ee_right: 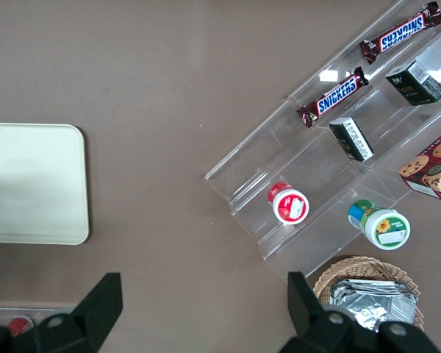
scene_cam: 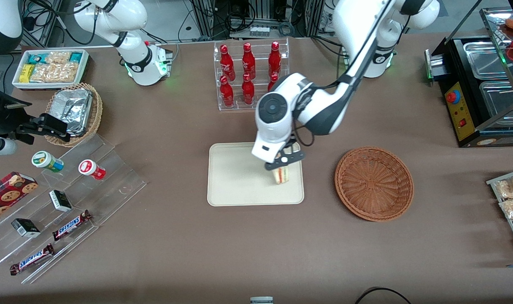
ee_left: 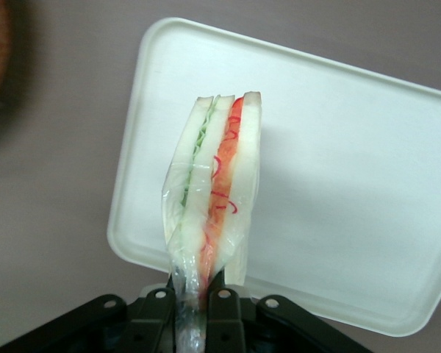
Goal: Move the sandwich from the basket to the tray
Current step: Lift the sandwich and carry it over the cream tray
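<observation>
The gripper [scene_cam: 283, 164] hangs over the tray [scene_cam: 231, 185], jaws pinching the sandwich [ee_left: 214, 198] by its wrapper edge (a thin hold); released upright, it may topple.

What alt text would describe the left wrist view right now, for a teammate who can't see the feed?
The gripper is shut on the wrapped edge of a triangular sandwich, holding it on edge above the cream-white tray. Green and red filling layers show between pale bread slices, and brown table surrounds the tray.
</observation>
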`<state>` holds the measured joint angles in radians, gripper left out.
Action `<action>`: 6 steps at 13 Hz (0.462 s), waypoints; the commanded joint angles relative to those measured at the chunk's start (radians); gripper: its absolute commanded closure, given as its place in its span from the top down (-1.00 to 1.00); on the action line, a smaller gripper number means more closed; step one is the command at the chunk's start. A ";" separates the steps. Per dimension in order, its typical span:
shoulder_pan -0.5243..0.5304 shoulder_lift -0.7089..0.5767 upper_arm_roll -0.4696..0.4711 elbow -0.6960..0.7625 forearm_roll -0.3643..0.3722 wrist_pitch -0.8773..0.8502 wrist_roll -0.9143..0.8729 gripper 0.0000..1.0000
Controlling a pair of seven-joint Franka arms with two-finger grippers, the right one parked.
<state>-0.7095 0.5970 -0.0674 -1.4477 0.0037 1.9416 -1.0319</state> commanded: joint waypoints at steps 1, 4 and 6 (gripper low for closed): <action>-0.060 0.063 0.014 0.049 0.018 0.010 0.079 -1.00; -0.067 0.104 0.012 0.046 0.016 0.008 0.190 -1.00; -0.068 0.116 0.014 0.041 0.028 0.010 0.191 -1.00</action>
<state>-0.7698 0.6904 -0.0648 -1.4331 0.0113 1.9550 -0.8645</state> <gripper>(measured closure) 0.859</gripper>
